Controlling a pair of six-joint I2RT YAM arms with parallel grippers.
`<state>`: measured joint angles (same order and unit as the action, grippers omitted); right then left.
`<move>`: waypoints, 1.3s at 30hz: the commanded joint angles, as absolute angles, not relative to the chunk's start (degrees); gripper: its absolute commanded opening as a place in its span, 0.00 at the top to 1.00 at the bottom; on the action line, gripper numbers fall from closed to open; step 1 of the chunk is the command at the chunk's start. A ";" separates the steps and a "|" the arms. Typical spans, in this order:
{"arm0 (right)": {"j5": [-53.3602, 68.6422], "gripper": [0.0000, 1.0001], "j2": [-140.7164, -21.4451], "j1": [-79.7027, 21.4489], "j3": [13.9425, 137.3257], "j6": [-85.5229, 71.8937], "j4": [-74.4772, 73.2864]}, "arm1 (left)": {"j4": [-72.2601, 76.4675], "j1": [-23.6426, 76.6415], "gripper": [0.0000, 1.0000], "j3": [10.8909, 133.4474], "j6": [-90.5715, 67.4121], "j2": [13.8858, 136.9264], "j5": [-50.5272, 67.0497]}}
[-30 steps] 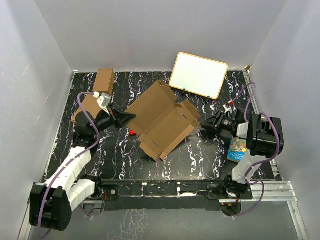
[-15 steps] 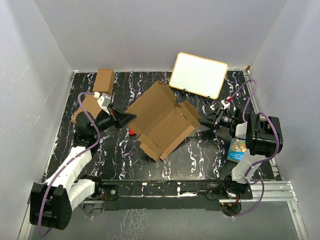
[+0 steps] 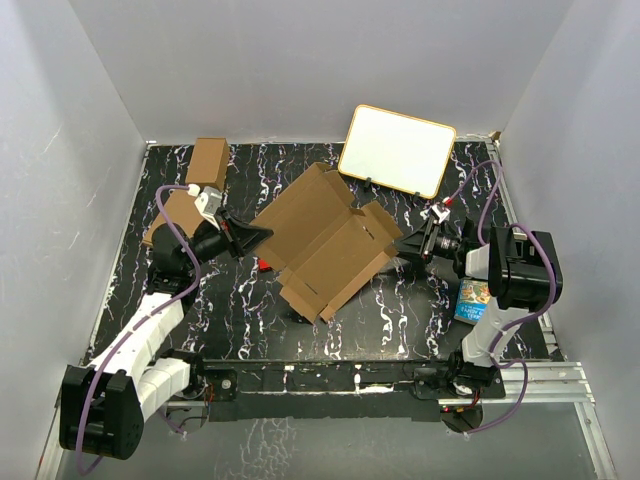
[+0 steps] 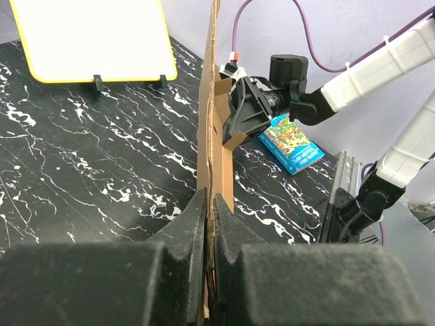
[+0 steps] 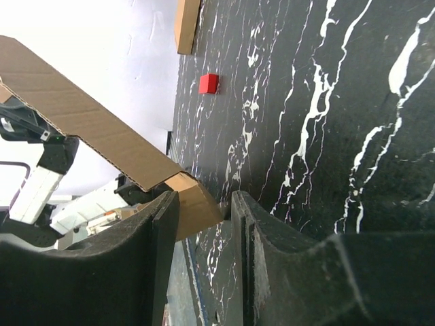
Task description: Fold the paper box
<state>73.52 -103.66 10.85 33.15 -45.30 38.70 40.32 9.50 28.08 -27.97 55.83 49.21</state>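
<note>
Paper box [image 3: 325,238] mid-surface, half-opened, tilted up off the black marbled surface [image 3: 400,310], spanning the space between both grippers. Left gripper [image 4: 209,204] pressed together on the box's edge, cardboard sheet standing edge-on straight ahead of its fingers and blocking part of the view beyond. Right gripper [image 5: 206,204] spread, a folded flap corner sitting in the gap, touching one finger, just short of the other. Red block [image 5: 209,83] on the surface near the left gripper, by the box's lower edge. Yellow-framed whiteboard [image 3: 397,150] propped up beyond the right gripper, apart from the box. Blue booklet [image 4: 291,144] flat behind the right gripper, beside its arm. Brown carton [image 3: 208,163] upright behind the left gripper, second carton [image 3: 172,215] near it, partly hidden by the left arm.
</note>
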 commanded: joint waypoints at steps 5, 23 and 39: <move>74.62 0.57 -103.90 9.34 32.91 -43.26 41.56 | 42.98 9.23 1.00 27.81 -28.81 54.50 47.11; 74.08 0.62 -104.86 6.39 32.87 -42.86 44.12 | 42.66 9.22 1.00 26.55 -30.16 55.01 44.30; 73.27 0.68 -105.71 4.83 33.48 -39.66 40.67 | 42.10 9.23 1.00 25.60 -30.58 56.36 42.12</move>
<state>73.23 -105.38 5.63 33.08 -42.68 39.03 40.56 9.50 26.15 -30.28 56.64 43.18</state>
